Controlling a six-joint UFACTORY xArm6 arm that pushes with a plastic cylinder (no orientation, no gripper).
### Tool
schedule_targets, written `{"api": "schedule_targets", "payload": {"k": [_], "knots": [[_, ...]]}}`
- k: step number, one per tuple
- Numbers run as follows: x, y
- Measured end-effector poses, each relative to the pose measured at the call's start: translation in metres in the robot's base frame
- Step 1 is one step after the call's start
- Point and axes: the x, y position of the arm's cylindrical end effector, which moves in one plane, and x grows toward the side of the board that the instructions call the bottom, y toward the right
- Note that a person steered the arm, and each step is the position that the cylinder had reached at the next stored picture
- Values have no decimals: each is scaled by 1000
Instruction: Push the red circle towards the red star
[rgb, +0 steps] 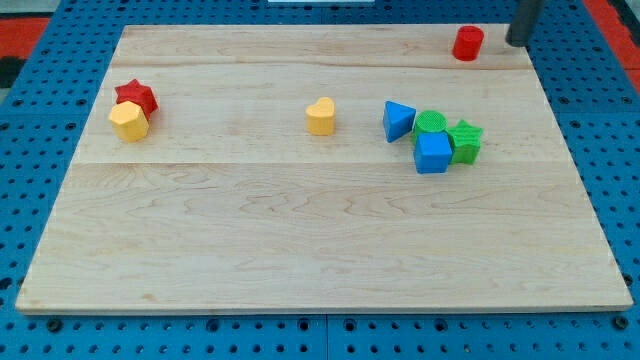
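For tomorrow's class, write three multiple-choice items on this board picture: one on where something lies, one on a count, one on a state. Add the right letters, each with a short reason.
1. Where is the red circle?
A. Near the view's top right
B. At the view's bottom left
C. At the board's centre

2. How many green blocks are on the board?
A. None
B. Two
C. Four

3. How does the red star stand to the yellow block at the view's left?
A. Far apart from it
B. Lying under it
C. Right against it

Answers:
1 A: it sits by the top edge, with my tip just to its right.
2 B: a green circle and a green star sit clustered with the blue triangle and blue block.
3 C: no gap shows between them.
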Motion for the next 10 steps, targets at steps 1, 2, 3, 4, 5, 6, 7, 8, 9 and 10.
{"api": "schedule_targets", "payload": {"k": [1,2,3,4,5,6,7,8,9,10], "knots": [[0,-48],[0,-96],[0,-144],[0,-208],[2,-256],[9,-292],[22,-304],[55,-304],[75,-327],[84,-358]]}}
